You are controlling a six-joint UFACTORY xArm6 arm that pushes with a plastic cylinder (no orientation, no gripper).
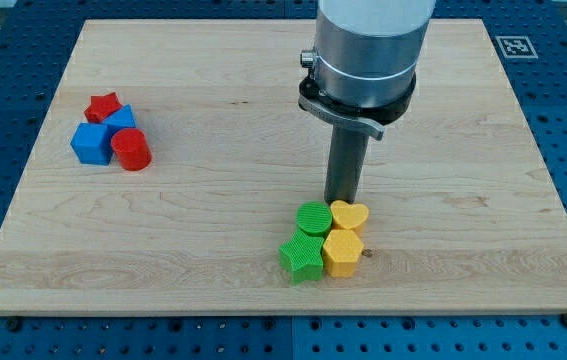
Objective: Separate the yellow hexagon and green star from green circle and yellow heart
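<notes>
Four blocks sit packed together near the view's bottom middle. The green circle (pixel 314 218) is top left and the yellow heart (pixel 349 215) top right. The green star (pixel 302 257) is bottom left and the yellow hexagon (pixel 343 252) bottom right. My tip (pixel 341 200) stands just above the cluster, at the gap between the green circle and the yellow heart, close to or touching them. The rod hangs from the grey arm (pixel 368 50) at the view's top.
A second cluster lies at the view's left: a red star (pixel 104 105), a blue triangle (pixel 121 120), a blue cube (pixel 91 143) and a red cylinder (pixel 131 149). The wooden board (pixel 463 150) sits on a blue perforated table. A tag marker (pixel 514 46) is at the top right.
</notes>
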